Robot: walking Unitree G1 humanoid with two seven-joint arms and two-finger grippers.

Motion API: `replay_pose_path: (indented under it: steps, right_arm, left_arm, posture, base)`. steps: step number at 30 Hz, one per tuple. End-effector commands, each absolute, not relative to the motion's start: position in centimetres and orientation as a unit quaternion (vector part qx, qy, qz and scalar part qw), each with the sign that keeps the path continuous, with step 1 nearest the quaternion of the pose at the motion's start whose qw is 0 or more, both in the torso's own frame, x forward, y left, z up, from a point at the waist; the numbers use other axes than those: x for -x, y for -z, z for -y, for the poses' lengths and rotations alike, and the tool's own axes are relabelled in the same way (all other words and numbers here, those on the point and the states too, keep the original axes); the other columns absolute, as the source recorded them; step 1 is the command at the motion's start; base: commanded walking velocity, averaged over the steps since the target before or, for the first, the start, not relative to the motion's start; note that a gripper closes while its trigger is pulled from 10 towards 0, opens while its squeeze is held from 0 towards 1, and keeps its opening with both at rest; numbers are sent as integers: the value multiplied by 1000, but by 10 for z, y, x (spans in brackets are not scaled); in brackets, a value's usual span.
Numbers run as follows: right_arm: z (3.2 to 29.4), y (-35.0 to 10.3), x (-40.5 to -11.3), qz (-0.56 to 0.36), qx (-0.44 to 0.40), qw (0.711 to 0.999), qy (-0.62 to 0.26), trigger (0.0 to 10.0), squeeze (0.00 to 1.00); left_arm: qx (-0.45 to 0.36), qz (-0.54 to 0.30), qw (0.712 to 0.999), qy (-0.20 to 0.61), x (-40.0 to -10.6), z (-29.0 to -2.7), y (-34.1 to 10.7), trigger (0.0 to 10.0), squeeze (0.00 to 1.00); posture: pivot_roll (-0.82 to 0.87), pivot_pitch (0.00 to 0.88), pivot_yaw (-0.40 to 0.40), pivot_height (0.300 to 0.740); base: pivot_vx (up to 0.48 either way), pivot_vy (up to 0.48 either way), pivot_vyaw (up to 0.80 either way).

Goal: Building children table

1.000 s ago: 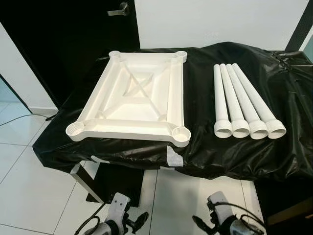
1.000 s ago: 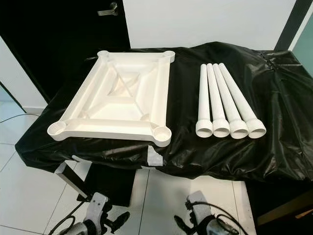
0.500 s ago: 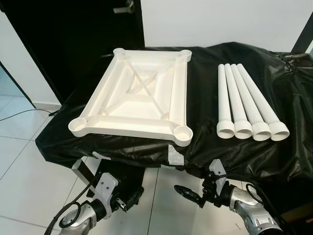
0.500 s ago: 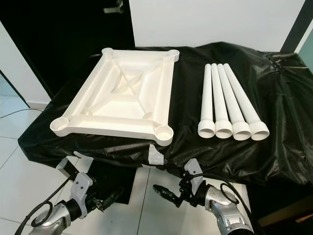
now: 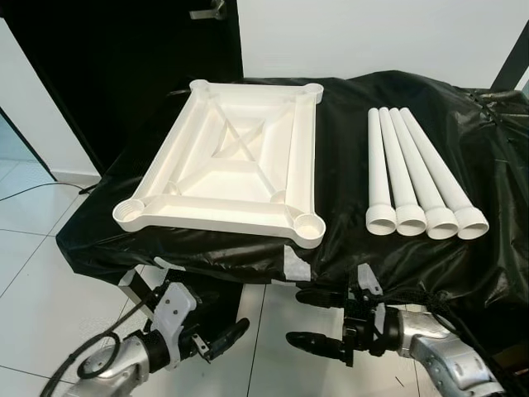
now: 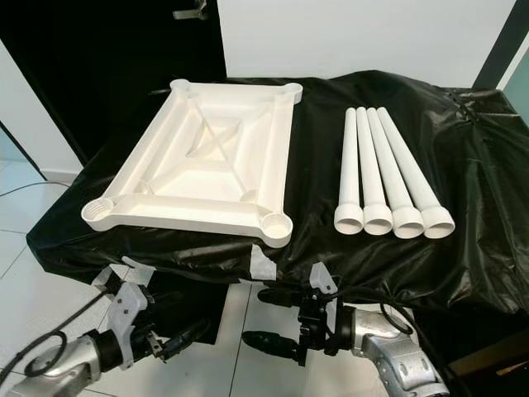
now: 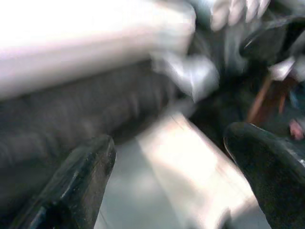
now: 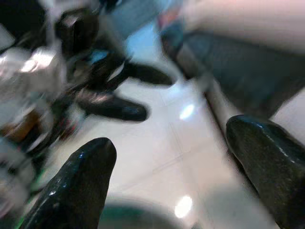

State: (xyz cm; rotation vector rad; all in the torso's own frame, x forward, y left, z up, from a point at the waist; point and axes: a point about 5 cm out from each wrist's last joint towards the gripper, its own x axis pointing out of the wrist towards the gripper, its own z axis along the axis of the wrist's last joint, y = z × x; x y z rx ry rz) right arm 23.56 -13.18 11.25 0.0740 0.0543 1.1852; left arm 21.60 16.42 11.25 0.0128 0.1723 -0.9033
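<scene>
A white children's table top (image 5: 227, 165) lies upside down on the left of a table draped in black plastic (image 5: 347, 132), with a round socket at each corner. Several white tube legs (image 5: 417, 178) lie side by side on the right, wide ends toward me. Both grippers are just in front of the table's front edge, over the floor. My left gripper (image 5: 216, 337) is open, and in its blurred wrist view the fingers (image 7: 71, 191) stand wide apart around nothing. My right gripper (image 5: 312, 319) is also open and points left, holding nothing, its fingers (image 8: 76, 186) spread.
A black door with a metal handle (image 5: 211, 11) stands behind the table on the left, next to a white wall. White tape (image 5: 295, 266) patches the cover's front edge. A metal table leg (image 5: 136, 285) slants down to the tiled floor (image 5: 50, 281).
Both arms have come up from the bottom edge toward the table's front. The right gripper's fingers have spread wider. The camera has shifted slightly.
</scene>
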Motion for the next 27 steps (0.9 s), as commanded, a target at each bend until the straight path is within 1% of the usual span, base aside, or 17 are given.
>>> replay_pose_path:
  steps: [1, 2, 3, 5, 6, 8, 11, 12, 13, 15, 16, 17, 18, 19, 21, 24, 27]
  right_arm:
    - [138, -132, -249, 21, -45, 858, -511, 10000, 0]
    - [141, -145, -259, 53, -49, 875, -479, 10000, 0]
    - [141, -145, -259, 53, -49, 875, -479, 10000, 0]
    - [145, -162, -271, 89, -56, 894, -436, 10000, 0]
    - [145, -162, -271, 89, -56, 894, -436, 10000, 0]
    - [148, -170, -280, 111, -62, 912, -390, 10000, 0]
    - [149, -173, -283, 117, -65, 918, -373, 10000, 0]
    - [149, -175, -287, 122, -67, 927, -349, 10000, 0]
    - [149, -175, -287, 122, -67, 927, -349, 10000, 0]
    - [150, -179, -294, 128, -66, 947, -287, 10000, 0]
    - [150, -179, -294, 128, -66, 947, -287, 10000, 0]
    - [151, -180, -297, 130, -61, 958, -249, 10000, 0]
    - [151, -180, -297, 130, -61, 958, -249, 10000, 0]
    - [153, -180, -300, 125, -45, 969, -209, 10000, 0]
    - [154, -180, -302, 125, -20, 979, -161, 10000, 0]
    - [154, -180, -303, 125, -7, 981, -147, 10000, 0]
    - [147, -176, -299, 139, 25, 984, -106, 10000, 0]
  left_arm:
    - [20, -44, 854, 519, -217, -163, -132, 10000, 0]
    - [28, -12, 871, 491, -227, -166, -146, 10000, 0]
    - [28, -12, 871, 491, -227, -166, -146, 10000, 0]
    - [44, 24, 893, 447, -240, -172, -166, 10000, 0]
    - [44, 24, 893, 447, -240, -172, -166, 10000, 0]
    - [47, 57, 917, 392, -253, -176, -178, 10000, 0]
    - [52, 63, 925, 372, -257, -177, -181, 10000, 0]
    - [54, 70, 933, 349, -262, -178, -184, 10000, 0]
    - [54, 70, 933, 349, -262, -178, -184, 10000, 0]
    - [52, 61, 953, 293, -274, -176, -183, 10000, 0]
    - [52, 61, 953, 293, -274, -176, -183, 10000, 0]
    - [51, 55, 963, 258, -280, -174, -181, 10000, 0]
    - [51, 55, 963, 258, -280, -174, -181, 10000, 0]
    - [47, 44, 972, 226, -285, -171, -177, 10000, 0]
    - [31, 37, 981, 190, -290, -168, -174, 10000, 0]
    - [35, 31, 982, 181, -290, -166, -172, 10000, 0]
    - [15, 34, 990, 134, -291, -163, -168, 10000, 0]
  posture:
    - [82, 0, 17, 740]
    - [83, 0, 16, 740]
    - [83, 0, 16, 740]
    - [83, 0, 16, 740]
    - [83, 0, 16, 740]
    - [88, 0, 11, 740]
    - [88, 0, 11, 740]
    - [89, 0, 9, 740]
    - [89, 0, 9, 740]
    - [89, 0, 6, 740]
    - [89, 0, 6, 740]
    - [87, 0, 8, 740]
    - [87, 0, 8, 740]
    - [86, 0, 7, 740]
    - [85, 0, 5, 740]
    - [87, 0, 3, 740]
    - [92, 0, -9, 740]
  base:
    - [0, 0, 0]
    - [0, 0, 0]
    - [0, 0, 0]
    - [0, 0, 0]
    - [0, 0, 0]
    - [0, 0, 0]
    - [0, 0, 0]
    - [0, 0, 0]
    - [0, 0, 0]
    - [0, 0, 0]
    - [0, 0, 0]
    - [0, 0, 0]
    - [0, 0, 0]
    - [0, 0, 0]
    - [0, 0, 0]
    - [0, 0, 0]
    - [0, 0, 0]
